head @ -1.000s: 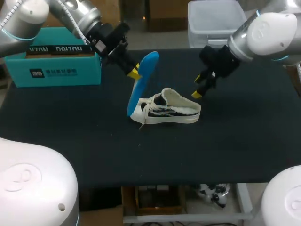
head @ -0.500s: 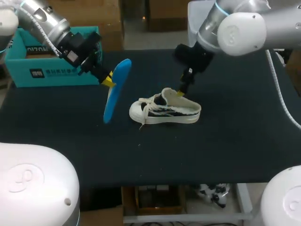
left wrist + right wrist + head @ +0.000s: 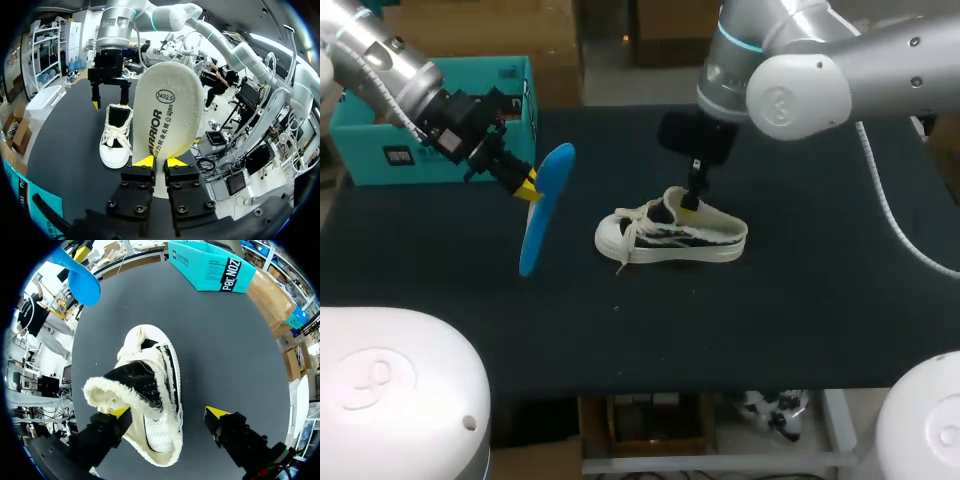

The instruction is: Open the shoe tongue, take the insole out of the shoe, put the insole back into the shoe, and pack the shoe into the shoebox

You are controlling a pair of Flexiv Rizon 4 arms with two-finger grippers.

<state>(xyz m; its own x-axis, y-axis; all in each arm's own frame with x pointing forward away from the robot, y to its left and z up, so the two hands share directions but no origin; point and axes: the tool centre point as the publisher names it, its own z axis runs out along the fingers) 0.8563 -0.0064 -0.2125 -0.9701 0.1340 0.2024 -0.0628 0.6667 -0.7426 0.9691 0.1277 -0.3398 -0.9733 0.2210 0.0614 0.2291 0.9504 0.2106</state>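
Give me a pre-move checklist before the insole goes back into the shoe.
1. Insole gripped: ok. The left gripper is shut on one end of the blue insole.
2. Insole clear of the shoe: ok. It hangs apart from the shoe, off its toe end.
3. Shoe upright on the table: ok.
4. Shoe braced: not ok. The right gripper is open over the tongue, with only one fingertip at the fleecy rim.
5. Shoe opening free for the insole: cannot tell.
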